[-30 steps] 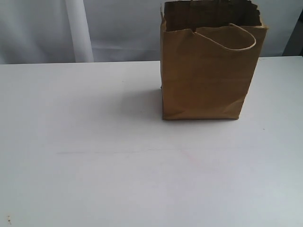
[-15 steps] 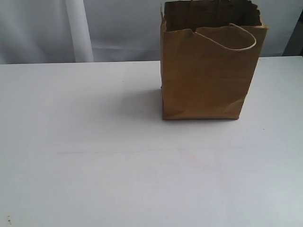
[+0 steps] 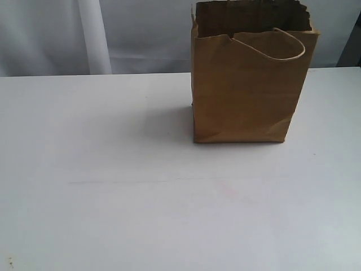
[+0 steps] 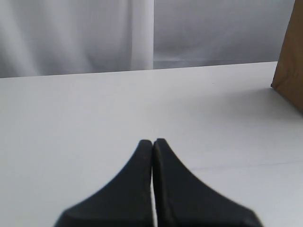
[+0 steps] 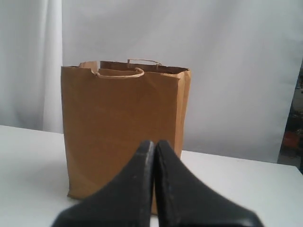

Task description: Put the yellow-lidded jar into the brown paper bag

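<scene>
The brown paper bag [image 3: 245, 79] stands upright on the white table [image 3: 113, 197], right of centre toward the back, with a loop handle drooping over its near face. The right wrist view shows the same bag [image 5: 118, 123] straight ahead, and the left wrist view catches only its edge [image 4: 289, 61]. No yellow-lidded jar shows in any view. My left gripper [image 4: 152, 142] is shut with nothing in it, over bare table. My right gripper [image 5: 154, 143] is also shut and empty, pointing at the bag. Neither gripper appears in the exterior view.
A pale curtain [image 3: 90, 34] hangs behind the table's far edge. A dark object [image 5: 296, 127] sits beyond the table at the far right of the right wrist view.
</scene>
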Available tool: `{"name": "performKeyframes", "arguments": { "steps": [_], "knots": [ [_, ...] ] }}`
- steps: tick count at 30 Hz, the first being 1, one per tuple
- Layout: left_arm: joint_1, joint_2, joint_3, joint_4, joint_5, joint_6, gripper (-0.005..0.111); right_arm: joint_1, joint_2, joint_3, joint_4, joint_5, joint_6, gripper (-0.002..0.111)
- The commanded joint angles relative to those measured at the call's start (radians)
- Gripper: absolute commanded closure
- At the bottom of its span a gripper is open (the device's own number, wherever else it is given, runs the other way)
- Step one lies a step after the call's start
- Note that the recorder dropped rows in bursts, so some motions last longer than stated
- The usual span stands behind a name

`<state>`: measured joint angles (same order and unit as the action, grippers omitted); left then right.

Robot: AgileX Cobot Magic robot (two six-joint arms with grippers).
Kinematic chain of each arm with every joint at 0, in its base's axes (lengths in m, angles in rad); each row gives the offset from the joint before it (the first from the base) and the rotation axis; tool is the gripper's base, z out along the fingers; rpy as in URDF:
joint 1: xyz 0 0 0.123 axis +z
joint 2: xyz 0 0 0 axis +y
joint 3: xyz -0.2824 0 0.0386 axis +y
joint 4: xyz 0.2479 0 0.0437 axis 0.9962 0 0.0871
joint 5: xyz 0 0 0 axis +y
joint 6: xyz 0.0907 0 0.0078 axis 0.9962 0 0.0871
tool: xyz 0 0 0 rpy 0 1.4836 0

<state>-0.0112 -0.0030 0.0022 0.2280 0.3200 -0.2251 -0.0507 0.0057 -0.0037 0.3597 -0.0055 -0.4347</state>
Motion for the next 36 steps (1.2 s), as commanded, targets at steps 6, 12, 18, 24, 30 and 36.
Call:
{"name": "performKeyframes", "arguments": {
  "steps": [6, 12, 18, 24, 30, 36],
  "knots": [
    [-0.005, 0.003, -0.002, -0.004, -0.009, -0.004, 0.106, -0.009, -0.006, 0.004, -0.045, 0.206, -0.010, 0.108],
    [-0.005, 0.003, -0.002, -0.004, -0.009, -0.004, 0.106, -0.009, -0.006, 0.004, -0.045, 0.220, -0.010, 0.108],
    [-0.005, 0.003, -0.002, -0.004, -0.009, -0.004, 0.106, -0.009, -0.006, 0.004, -0.045, 0.220, -0.010, 0.108],
    [-0.005, 0.003, -0.002, -0.004, -0.009, -0.004, 0.106, -0.009, -0.006, 0.004, -0.045, 0.220, -0.010, 0.108],
    [-0.005, 0.003, -0.002, -0.004, -0.009, -0.004, 0.106, -0.009, -0.006, 0.004, -0.045, 0.220, -0.008, 0.108],
    [-0.005, 0.003, -0.002, -0.004, -0.009, -0.004, 0.106, -0.009, -0.006, 0.004, -0.045, 0.220, -0.008, 0.108]
  ]
}}
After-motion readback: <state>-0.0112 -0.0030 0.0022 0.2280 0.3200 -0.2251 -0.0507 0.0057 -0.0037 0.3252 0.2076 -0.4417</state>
